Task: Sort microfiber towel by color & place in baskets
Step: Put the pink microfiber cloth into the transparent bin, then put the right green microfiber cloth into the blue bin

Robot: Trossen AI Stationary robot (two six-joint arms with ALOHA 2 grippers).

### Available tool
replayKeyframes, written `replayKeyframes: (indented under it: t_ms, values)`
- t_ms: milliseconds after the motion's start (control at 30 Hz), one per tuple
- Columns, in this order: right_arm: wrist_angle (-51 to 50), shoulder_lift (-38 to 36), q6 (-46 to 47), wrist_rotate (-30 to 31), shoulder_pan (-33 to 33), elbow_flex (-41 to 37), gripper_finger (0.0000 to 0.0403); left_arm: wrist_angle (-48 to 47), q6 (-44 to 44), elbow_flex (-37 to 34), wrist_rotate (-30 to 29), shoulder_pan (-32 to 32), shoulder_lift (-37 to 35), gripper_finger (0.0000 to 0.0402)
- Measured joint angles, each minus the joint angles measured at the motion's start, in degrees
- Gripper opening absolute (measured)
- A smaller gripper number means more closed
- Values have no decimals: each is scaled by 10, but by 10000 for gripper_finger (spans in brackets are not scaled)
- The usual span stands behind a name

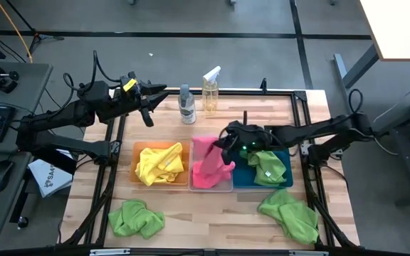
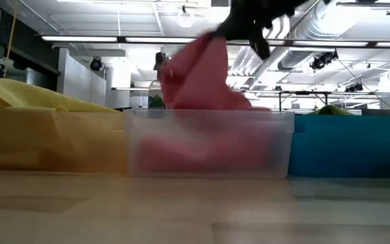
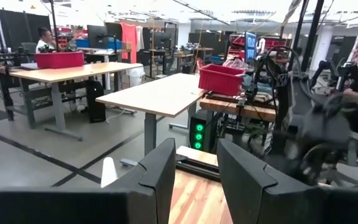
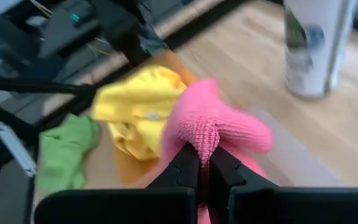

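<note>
A hot pink towel (image 1: 208, 165) hangs from my right gripper (image 1: 226, 142) over the clear basket (image 2: 208, 146), the middle one of three. My right gripper is shut on it. A yellow towel (image 1: 159, 163) lies in the orange basket (image 1: 137, 151) on the left. A green towel (image 1: 267, 168) lies in the teal basket (image 1: 242, 178) on the right. Two more green towels (image 1: 135, 217) (image 1: 290, 213) lie crumpled on the table near its front edge. My left gripper (image 1: 148, 108) waits raised over the far left, open, nothing between its fingers. My right gripper pinches a bunched fold of the pink towel (image 4: 207, 134) between its two fingertips (image 4: 188, 163). The fingers come slanting down from the table's right side. The towel hangs slack below them (image 2: 202, 74), and its lower part lies inside the clear basket.
Two bottles (image 1: 186, 105) (image 1: 211, 89) stand at the far edge behind the baskets. Black frame rails (image 1: 312, 185) run along the table's left and right sides. Bare wood shows between the two loose green towels.
</note>
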Motion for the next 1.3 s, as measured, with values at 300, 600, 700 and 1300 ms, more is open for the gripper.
replayKeyframes:
  t_ms: [300,600,700,1300]
  values:
    - [71,47,46,-35,-39,-25,0,0,0,0,-2,0,3,108]
    - [46,106,119,-106,-37,-25,6,-3,-21,0,-2,0,5,108]
    - [43,110,101,-136,-34,-25,39,-4,-26,0,-2,0,5,108]
    - [-460,93,-102,-165,-19,187,299,-88,-70,0,-3,0,8,108]
